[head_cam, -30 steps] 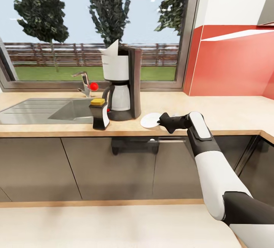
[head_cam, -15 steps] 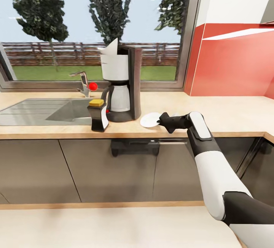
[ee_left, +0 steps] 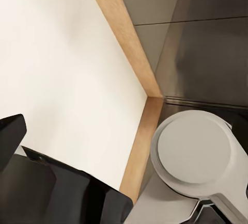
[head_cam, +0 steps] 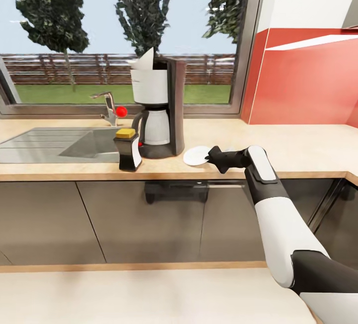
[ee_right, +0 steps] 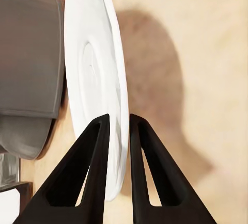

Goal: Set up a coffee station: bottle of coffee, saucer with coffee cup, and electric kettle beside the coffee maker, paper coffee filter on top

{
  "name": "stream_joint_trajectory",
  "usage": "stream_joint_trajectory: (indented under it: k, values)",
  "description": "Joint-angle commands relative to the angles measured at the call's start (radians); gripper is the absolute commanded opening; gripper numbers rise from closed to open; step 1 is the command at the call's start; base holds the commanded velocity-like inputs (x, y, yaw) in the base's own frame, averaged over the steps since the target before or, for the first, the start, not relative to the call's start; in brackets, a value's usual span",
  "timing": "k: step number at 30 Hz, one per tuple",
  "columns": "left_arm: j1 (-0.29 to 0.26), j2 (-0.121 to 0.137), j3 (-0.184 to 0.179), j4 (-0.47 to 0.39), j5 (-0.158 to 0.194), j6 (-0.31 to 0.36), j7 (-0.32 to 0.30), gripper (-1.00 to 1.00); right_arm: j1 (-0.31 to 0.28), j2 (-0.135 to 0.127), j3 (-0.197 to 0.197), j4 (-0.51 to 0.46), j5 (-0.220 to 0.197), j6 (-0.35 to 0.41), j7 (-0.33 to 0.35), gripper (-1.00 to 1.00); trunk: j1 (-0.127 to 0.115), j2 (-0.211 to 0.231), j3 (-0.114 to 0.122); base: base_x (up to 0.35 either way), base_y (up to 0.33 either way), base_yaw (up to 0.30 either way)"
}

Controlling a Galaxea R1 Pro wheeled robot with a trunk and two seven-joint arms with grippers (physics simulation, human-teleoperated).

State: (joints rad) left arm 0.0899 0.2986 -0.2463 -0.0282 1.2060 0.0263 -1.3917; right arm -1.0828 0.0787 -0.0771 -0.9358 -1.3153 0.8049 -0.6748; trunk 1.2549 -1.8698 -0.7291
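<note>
The right gripper [head_cam: 213,157] is pinching the saucer's [head_cam: 196,157] rim at center frame, just right of the coffee maker [head_cam: 158,109].

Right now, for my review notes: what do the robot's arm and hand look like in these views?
In the head view the right arm has glossy white rounded shells with black joints, a black elbow section and a white inset panel by the wrist. The right hand is matte black; the right wrist view shows two flat tapering fingers with triangular cut-outs. No cables or markings are discernible.
</note>
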Motion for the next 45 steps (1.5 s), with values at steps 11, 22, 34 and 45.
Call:
stream_joint_trajectory:
  k: [11,22,34,45]
  values:
    - [0.001,0.000,-0.008,-0.002,0.009,0.003,-0.001,1.00,0.000,0.001,-0.003,0.006,0.019,0.017,-0.011,-1.00,0.000,0.000,-0.002,0.000,0.000,0.000]
    - [0.001,0.000,-0.008,-0.002,0.009,0.003,-0.001,1.00,0.000,0.001,-0.003,0.006,0.019,0.018,-0.011,1.00,0.000,0.000,-0.002,0.000,0.000,0.000]
    - [0.001,0.000,-0.008,-0.002,0.009,0.003,-0.001,1.00,0.000,0.001,-0.003,0.006,0.019,0.019,-0.011,1.00,0.000,0.000,-0.002,-0.076,-0.003,0.000]
    - [0.001,0.000,-0.010,-0.002,0.009,0.003,-0.001,1.00,0.000,-0.001,-0.004,0.005,0.013,0.020,-0.010,1.00,0.000,0.000,-0.002,-0.171,-0.016,0.000]
